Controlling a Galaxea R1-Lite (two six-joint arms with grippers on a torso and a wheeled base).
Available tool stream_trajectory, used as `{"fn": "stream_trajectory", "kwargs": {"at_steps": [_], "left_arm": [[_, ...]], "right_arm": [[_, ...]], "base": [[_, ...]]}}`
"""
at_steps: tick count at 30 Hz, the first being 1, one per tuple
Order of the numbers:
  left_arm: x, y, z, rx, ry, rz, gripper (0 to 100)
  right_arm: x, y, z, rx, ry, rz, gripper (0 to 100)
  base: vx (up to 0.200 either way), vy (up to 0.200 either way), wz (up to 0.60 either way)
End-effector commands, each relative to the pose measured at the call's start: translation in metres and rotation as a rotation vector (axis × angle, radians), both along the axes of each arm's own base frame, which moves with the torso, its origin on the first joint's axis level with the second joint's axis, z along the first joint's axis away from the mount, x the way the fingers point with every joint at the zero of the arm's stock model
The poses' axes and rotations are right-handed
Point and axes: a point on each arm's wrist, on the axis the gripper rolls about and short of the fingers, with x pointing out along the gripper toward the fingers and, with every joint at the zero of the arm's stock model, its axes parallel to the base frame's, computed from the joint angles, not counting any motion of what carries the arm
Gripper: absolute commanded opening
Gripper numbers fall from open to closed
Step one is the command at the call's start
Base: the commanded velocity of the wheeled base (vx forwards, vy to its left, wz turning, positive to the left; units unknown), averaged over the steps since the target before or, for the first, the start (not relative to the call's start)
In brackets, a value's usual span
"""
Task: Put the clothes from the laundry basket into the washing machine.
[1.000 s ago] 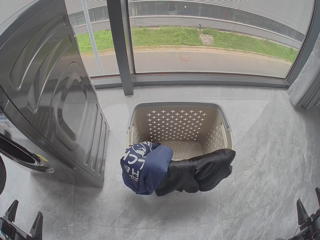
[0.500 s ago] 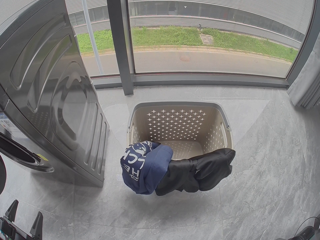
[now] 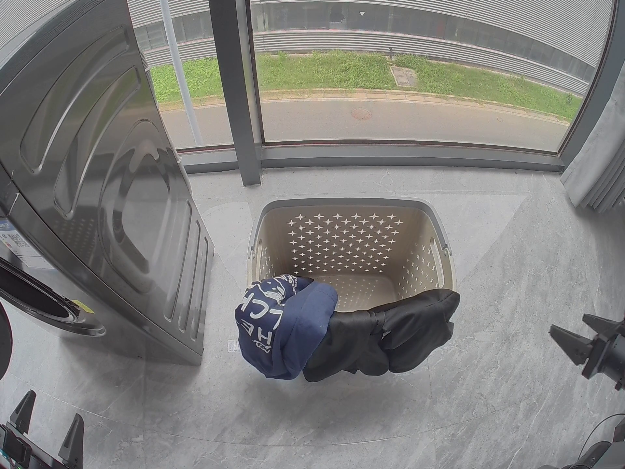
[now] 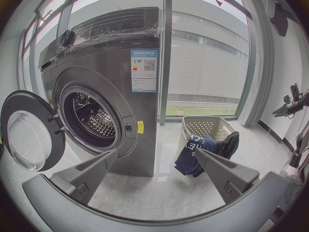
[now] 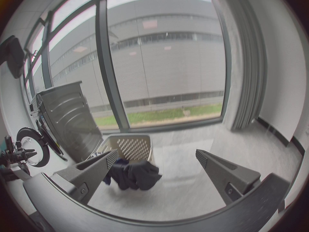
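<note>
- Head view: the laundry basket (image 3: 351, 203) stands on the floor (image 3: 495, 242), with the washing machine (image 3: 97, 164) at its 9 o'clock. A navy garment (image 3: 283, 327) and a black garment (image 3: 390, 337) hang touching over its 6 o'clock rim. The left end effector (image 3: 47, 425) is at 7 o'clock and the right end effector (image 3: 568, 322) at 4 o'clock.
- Left wrist view: its fingers are spread apart, gripping nothing. The machine's round door (image 4: 25, 132) is swung open.
- Right wrist view: its fingers are spread apart, gripping nothing, with the basket and both garments ahead.

You have a grey veined stone floor (image 3: 501, 242) running up to a tall glass window (image 3: 416, 122) with a dark metal post (image 3: 234, 79). A pale grey pleated curtain (image 3: 602, 157) hangs at the floor's far right corner. Beyond the glass you see a grass strip (image 3: 312, 73) and a grey ribbed building (image 3: 423, 8).
</note>
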Motion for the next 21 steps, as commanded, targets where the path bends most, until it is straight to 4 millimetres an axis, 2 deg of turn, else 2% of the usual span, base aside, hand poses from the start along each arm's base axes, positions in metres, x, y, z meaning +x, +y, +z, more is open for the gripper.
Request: {"fn": "stream_trajectory", "kwargs": {"at_steps": [1,10,17,21], "left_arm": [[0.000,0.000,-0.004,0.006,0.000,0.002,100],[0.000,0.000,-0.004,0.053,0.000,-0.011,100],[0.000,0.000,-0.004,0.036,0.003,-0.015,100],[0.000,0.000,-0.004,0.036,0.003,-0.017,100]], "right_arm": [[0.073,0.023,-0.058,-0.039,0.328,0.060,100],[0.113,0.047,-0.077,-0.093,0.394,0.177,100],[0.135,0.054,-0.096,-0.083,0.391,0.201,100],[0.150,0.060,-0.119,-0.102,0.373,0.216,100]], "base": [[0.000,0.000,0.00],[0.000,0.000,0.00],[0.000,0.000,0.00],[0.000,0.000,0.00]]}}
